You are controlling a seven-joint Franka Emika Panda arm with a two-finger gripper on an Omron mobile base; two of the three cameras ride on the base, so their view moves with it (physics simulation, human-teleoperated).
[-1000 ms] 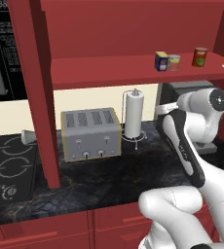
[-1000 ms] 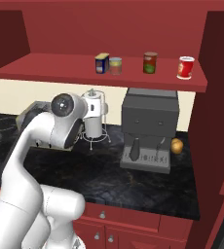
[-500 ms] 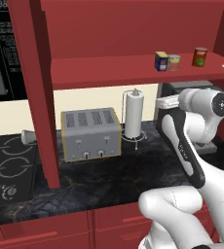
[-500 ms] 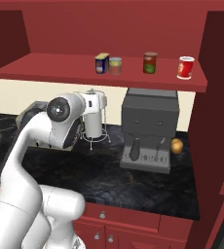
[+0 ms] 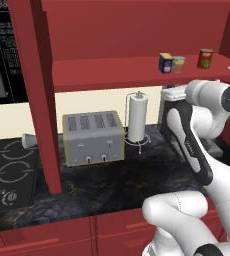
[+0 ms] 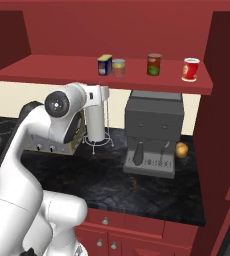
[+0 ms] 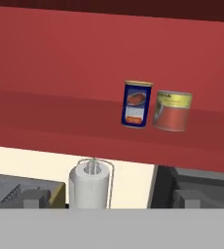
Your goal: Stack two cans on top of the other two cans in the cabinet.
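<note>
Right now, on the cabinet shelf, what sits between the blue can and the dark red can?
In the right base view, one can with a yellow top band stands between the blue can and the dark red can, close beside the blue one.

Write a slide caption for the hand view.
Blue can and tan can side by side on the red cabinet shelf, above a paper towel roll.

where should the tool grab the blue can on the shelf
Grip the blue can around its upright side walls at mid height, coming in level from the open front of the cabinet shelf. It stands upright, and the tan can sits close beside it, so one finger probably has to slip into that narrow gap.
</note>
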